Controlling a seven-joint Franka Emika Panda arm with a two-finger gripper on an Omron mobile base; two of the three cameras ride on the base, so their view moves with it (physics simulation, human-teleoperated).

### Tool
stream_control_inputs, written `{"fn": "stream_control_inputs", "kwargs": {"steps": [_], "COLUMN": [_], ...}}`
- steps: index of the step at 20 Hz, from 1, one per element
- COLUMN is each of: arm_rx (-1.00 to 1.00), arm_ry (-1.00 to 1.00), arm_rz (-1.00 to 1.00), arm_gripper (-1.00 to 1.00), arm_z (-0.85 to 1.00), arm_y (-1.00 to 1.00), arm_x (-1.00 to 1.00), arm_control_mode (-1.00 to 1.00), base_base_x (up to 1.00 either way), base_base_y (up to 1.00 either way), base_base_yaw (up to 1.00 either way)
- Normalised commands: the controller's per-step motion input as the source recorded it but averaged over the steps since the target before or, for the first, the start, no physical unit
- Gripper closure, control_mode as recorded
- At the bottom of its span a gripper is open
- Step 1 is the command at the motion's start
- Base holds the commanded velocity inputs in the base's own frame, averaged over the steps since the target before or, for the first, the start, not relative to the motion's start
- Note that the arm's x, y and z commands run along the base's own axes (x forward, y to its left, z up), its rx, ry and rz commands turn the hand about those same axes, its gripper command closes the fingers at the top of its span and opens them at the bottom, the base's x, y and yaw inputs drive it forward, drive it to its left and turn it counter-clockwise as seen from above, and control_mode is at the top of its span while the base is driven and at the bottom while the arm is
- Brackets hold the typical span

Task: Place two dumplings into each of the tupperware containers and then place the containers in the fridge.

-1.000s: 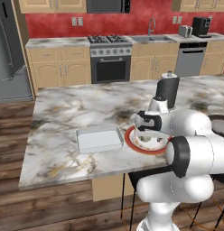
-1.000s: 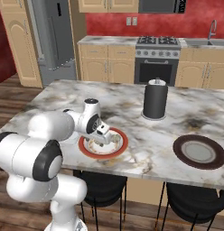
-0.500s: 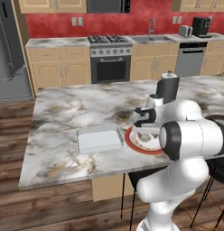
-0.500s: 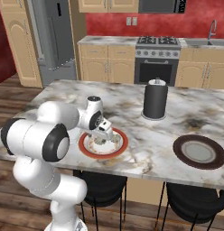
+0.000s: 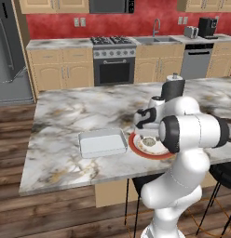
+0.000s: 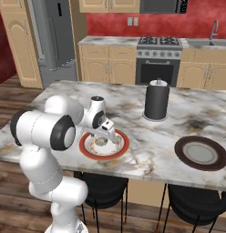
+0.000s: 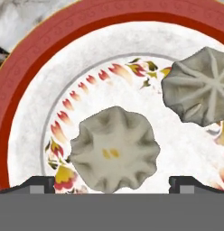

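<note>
Two beige-grey pleated dumplings lie on the red-rimmed plate (image 7: 28, 67). One dumpling (image 7: 114, 153) sits between my fingertips (image 7: 39, 182); the other dumpling (image 7: 202, 85) is up and to the right of it. My gripper (image 7: 114, 182) is open and hangs close above the plate (image 5: 136, 145), straddling the near dumpling without touching it. From the base I see the gripper (image 6: 105, 134) over the plate (image 6: 118, 148). A flat translucent white tupperware container (image 5: 102, 142), empty, lies just left of the plate. The grey fridge (image 6: 53, 32) stands far back on the left.
A black cylinder (image 6: 156, 100) stands on the marble island behind the plate. A dark brown round plate (image 6: 200, 153) lies at the right. Dark stools (image 6: 103, 189) are tucked under the island's near edge (image 5: 89, 183). Stove and cabinets line the back wall.
The arm's elbow has swung while the hand stayed over the red-rimmed plate and sank a little toward it. The jaws have stayed open.
</note>
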Motion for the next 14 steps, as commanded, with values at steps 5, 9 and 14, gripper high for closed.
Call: {"fn": "stream_control_inputs", "kwargs": {"steps": [5, 9, 14], "arm_rx": [0.00, 0.00, 0.00], "arm_ry": [0.00, 0.00, -0.01], "arm_rz": [0.00, 0.00, 0.00], "arm_gripper": [-1.00, -1.00, -1.00], "arm_z": [-0.36, -0.08, 0.00], "arm_y": [0.00, 0.00, -0.01], "arm_x": [0.01, 0.00, 0.04], "arm_control_mode": [-1.00, -1.00, -1.00], "base_base_x": [0.00, 0.00, 0.00], "base_base_y": [0.00, 0.00, 0.00], "base_base_yaw": [0.00, 0.00, 0.00]}}
